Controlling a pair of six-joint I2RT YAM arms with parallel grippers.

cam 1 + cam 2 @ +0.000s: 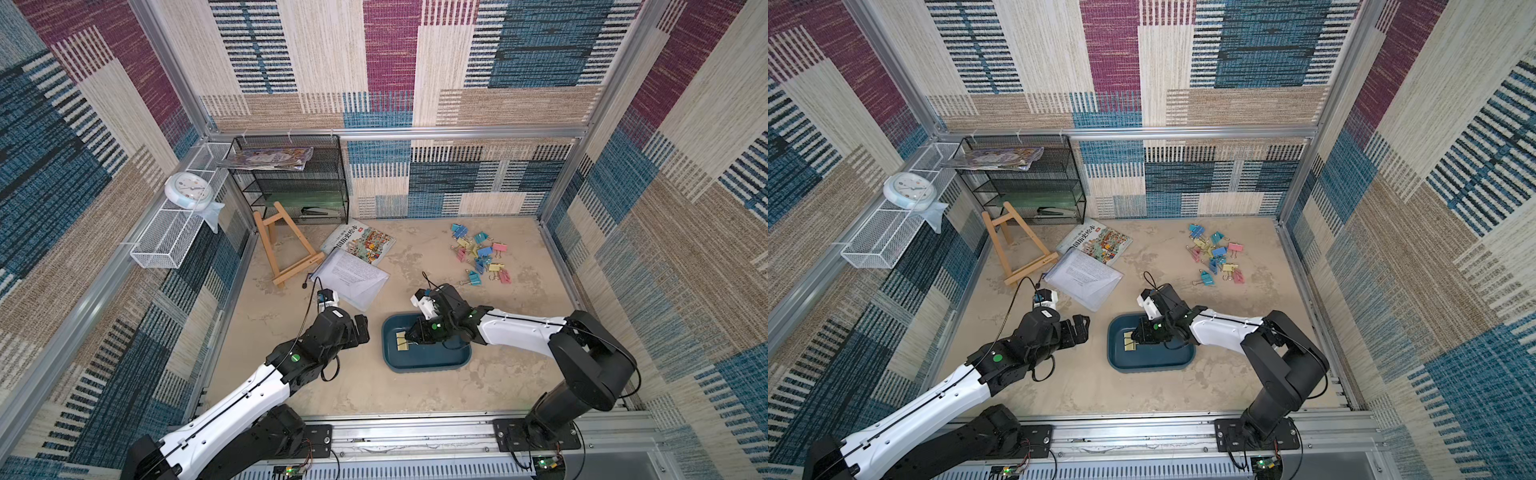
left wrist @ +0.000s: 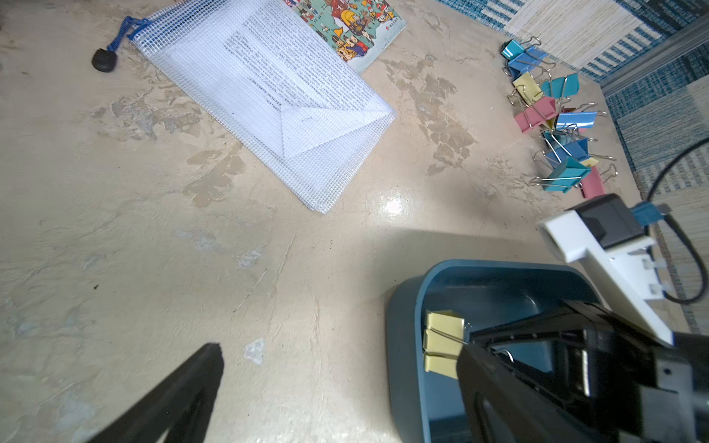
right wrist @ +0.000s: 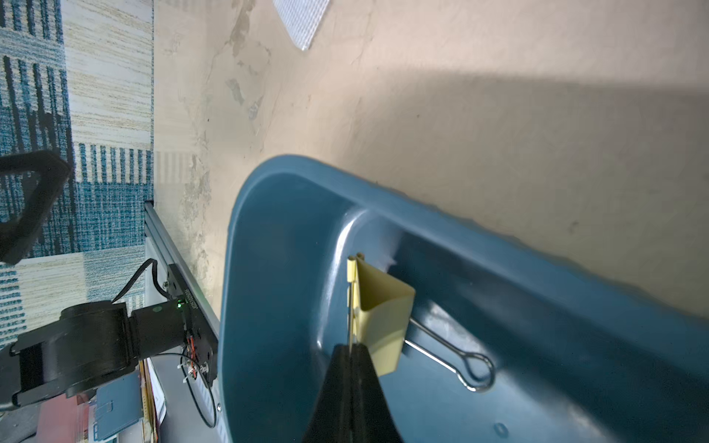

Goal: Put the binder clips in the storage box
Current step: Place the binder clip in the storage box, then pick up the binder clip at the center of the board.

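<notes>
The step in hand is the drop-off. The right gripper [image 3: 351,351] reaches down into the storage box [image 1: 428,368] with its jaws pinched tight on one wire handle of a yellow binder clip [image 3: 381,318]. The clip's other handle lies folded out over the box floor. The clip hangs inside the left end of the box, close to the wall, but whether it already rests on the bottom cannot be told. The top views show yellow in more than one patch there, so a second clip underneath cannot be ruled out.

The next move probably calls for parting the jaws so the handle slips free, then lifting clear of the rim without dragging the clip out. After that the arm has to move toward the back wall and slightly right, where the remaining binder clips [image 1: 482,257] lie in a tangled heap on the table [image 1: 415,395]. They are well apart from the box, so most of the task is left.

The left gripper [image 1: 362,328] hovers just left of the box, jaws spread wide and holding nothing.

Apart from the yellow, the box floor looks bare where it shows. Other containers sit further left:
- The mesh zip pouch [image 1: 353,278] holds printed sheets.
- The black mesh rack [image 1: 291,187] carries a magazine on top.
- The white wire tray [image 1: 162,245] has a clock [image 1: 189,189] resting on it.
</notes>
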